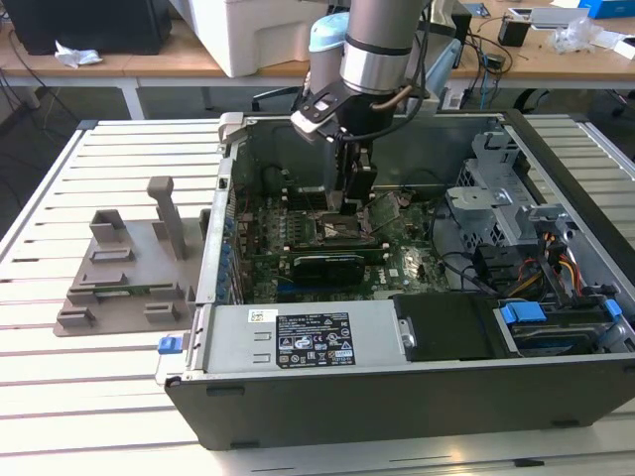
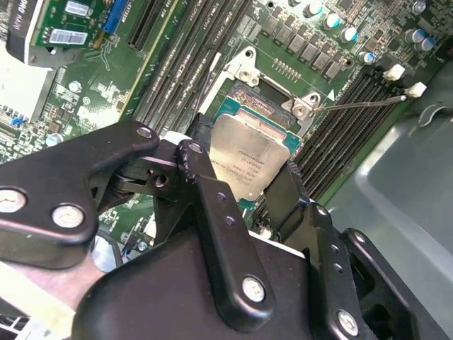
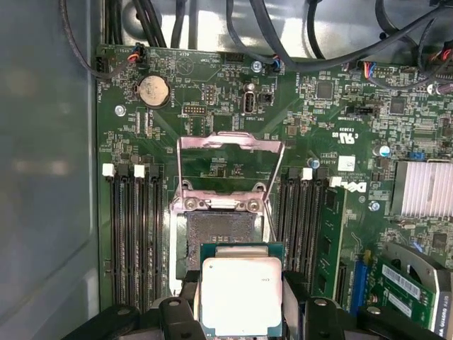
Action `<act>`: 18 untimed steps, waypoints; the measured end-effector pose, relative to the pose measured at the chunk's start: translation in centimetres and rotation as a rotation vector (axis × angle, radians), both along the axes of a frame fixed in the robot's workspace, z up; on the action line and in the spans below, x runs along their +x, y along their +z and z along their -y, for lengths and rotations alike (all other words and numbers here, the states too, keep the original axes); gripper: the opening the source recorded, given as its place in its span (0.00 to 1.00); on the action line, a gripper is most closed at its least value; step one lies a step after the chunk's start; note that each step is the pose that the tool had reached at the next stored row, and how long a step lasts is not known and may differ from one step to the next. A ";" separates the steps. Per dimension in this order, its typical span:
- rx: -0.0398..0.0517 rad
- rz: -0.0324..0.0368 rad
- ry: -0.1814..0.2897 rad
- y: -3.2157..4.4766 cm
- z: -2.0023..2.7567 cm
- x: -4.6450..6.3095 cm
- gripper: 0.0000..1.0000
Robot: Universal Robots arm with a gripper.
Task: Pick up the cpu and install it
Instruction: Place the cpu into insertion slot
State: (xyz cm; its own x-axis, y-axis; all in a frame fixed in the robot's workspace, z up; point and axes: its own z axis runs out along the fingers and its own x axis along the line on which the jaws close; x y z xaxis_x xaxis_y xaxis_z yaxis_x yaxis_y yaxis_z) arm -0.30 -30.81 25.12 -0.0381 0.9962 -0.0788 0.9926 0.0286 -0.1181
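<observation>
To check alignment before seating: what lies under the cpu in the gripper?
The open socket, load plate raised, on the motherboard. The cpu, held by the gripper, hides part of the socket.

The cpu (image 3: 242, 294) carries a smooth, satin silvery metal lid over a green board edge, the gripper (image 2: 244, 170) fingers (image 2: 212, 205) are matt black with bright metal screws, the socket frame (image 3: 219, 204) is bare glossy metal, and the holder (image 1: 109, 263) is matt grey plastic.
</observation>
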 end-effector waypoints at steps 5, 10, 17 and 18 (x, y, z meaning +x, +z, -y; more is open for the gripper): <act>-0.0008 -0.0002 0.000 -0.57 -0.11 0.0 0.54; -0.0028 -0.0002 0.000 -0.93 -0.12 0.0 0.54; -0.0047 -0.0002 0.000 -1.35 -0.12 0.0 0.54; -0.0053 -0.0002 0.000 -1.42 -0.12 0.0 0.54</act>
State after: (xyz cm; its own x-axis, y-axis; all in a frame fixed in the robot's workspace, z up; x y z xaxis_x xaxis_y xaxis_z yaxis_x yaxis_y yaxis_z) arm -0.30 -30.69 23.70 -0.0382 0.9957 -0.0841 0.9926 0.0281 -0.1184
